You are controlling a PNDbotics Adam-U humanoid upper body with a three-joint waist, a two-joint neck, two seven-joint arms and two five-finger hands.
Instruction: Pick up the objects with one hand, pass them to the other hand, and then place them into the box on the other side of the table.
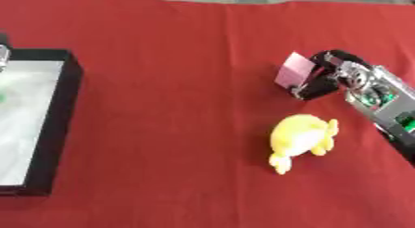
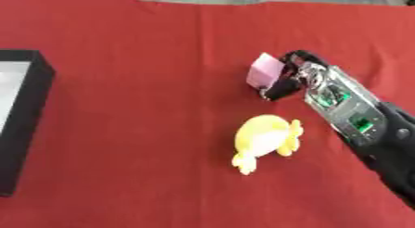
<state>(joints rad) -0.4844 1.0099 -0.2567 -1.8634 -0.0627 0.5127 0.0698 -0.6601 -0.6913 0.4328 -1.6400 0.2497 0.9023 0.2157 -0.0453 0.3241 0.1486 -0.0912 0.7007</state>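
Pink block (image 1: 293,70) sits pinched in the right hand (image 1: 324,79), toward the table's (image 1: 178,106) right edge, beside a yellow toy (image 1: 301,136). Lift straight, keeping it level, then carry it toward the left for the handover; the box (image 1: 57,129) waits at the left edge.

Table under plain red cloth (image 1: 186,60), faint crease lines across far part. Black-walled shallow rectangular box (image 1: 57,129) with pale glossy floor sits at left edge. Soft yellow plush toy (image 1: 301,138) with pale belly lies right of centre, well apart from box. Small pink block (image 1: 293,69) just beyond toy; contact with cloth unclear.
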